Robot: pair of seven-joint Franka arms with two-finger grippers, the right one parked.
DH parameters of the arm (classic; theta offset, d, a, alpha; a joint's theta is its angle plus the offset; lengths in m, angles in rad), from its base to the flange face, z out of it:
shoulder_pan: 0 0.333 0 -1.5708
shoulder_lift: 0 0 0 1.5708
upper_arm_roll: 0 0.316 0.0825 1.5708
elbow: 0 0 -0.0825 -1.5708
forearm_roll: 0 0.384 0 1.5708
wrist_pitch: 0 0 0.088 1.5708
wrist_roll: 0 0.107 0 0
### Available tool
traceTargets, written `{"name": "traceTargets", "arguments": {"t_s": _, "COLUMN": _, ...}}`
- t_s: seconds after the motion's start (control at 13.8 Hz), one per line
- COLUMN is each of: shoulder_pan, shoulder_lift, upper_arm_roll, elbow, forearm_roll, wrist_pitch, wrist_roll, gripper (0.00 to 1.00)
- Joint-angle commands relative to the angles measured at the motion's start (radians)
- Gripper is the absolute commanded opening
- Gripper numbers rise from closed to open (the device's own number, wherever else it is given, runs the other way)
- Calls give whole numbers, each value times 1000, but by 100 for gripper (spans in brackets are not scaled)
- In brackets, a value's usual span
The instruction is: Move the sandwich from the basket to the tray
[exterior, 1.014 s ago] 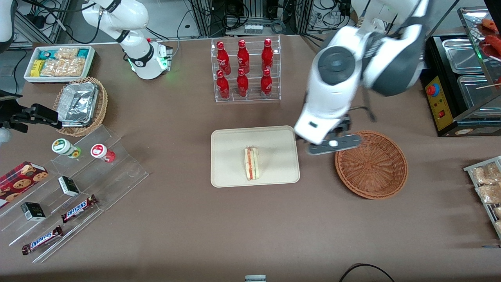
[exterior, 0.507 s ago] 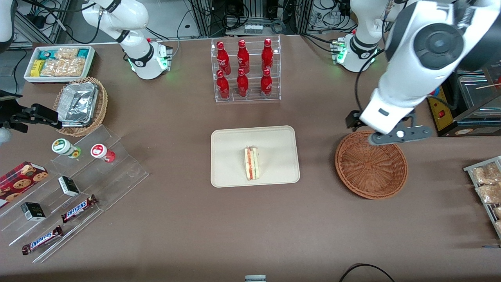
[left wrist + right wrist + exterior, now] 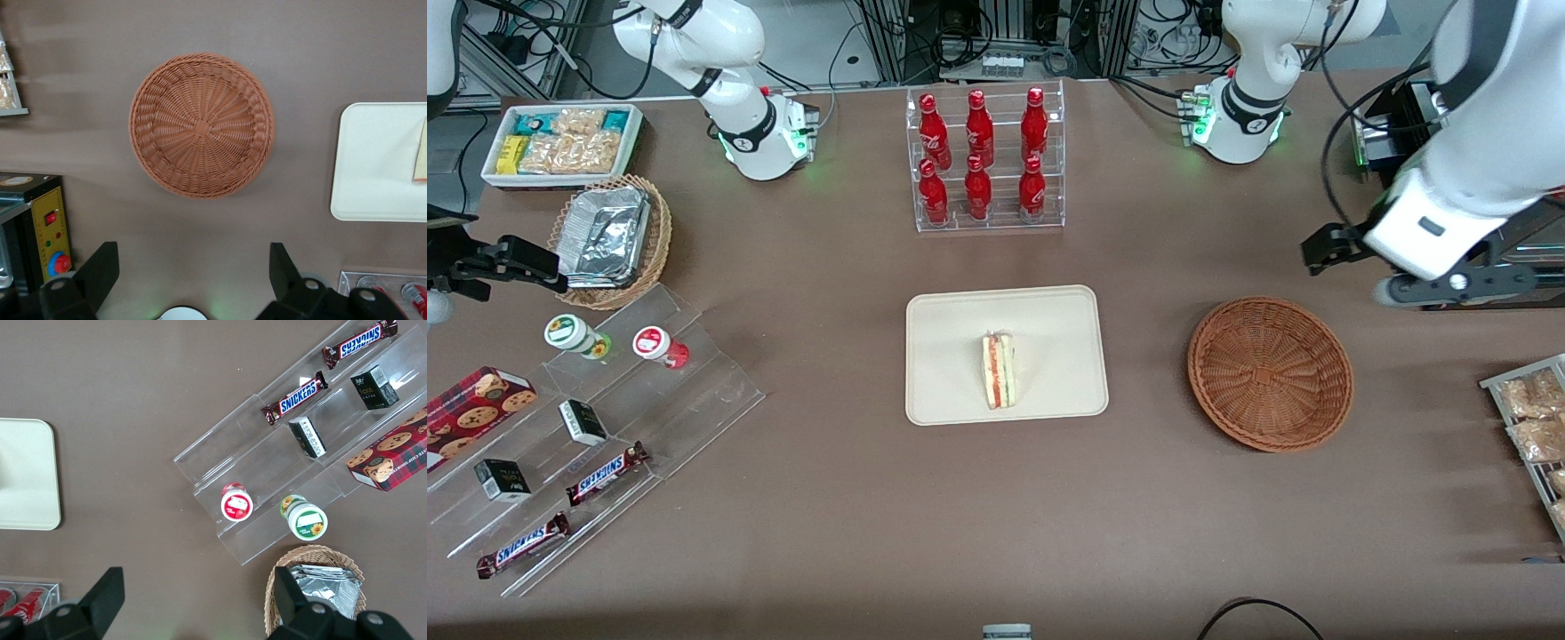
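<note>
Resting on its edge near the middle of the tray at frame centre, the sandwich could topple if the counter is jolted. Mid-right, the basket sits empty. At far right the hand, fingers apart and holding nothing, could clip the nearby black machine.

A brown table carries the cream tray at its middle. Beside the tray, toward the working arm's end, sits the reddish wicker basket; the gripper hangs spread above bare tabletop near that basket. Farther from the camera than the tray stands a rack of red bottles.
</note>
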Motion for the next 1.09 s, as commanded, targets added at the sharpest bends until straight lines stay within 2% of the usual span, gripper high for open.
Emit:
{"name": "traceTargets", "arguments": {"t_s": 0.0, "shoulder_pan": 27, "shoulder_lift": -57, "upper_arm_roll": -8, "elbow": -25, "forearm_roll": -15, "wrist_pitch": -21, "wrist_roll": 26, "gripper": 99}}
{"name": "traceTargets", "arguments": {"t_s": 0.51, "shoulder_pan": 87, "shoulder_lift": -155, "upper_arm_roll": 18, "elbow": -109, "forearm_roll": -21, "wrist_pitch": 23, "wrist_roll": 138, "gripper": 100}}
{"name": "traceTargets", "arguments": {"t_s": 1.01, "shoulder_pan": 145, "shoulder_lift": -112, "upper_arm_roll": 13, "elbow": -74, "forearm_roll": -38, "wrist_pitch": 20, "wrist_roll": 144, "gripper": 100}}
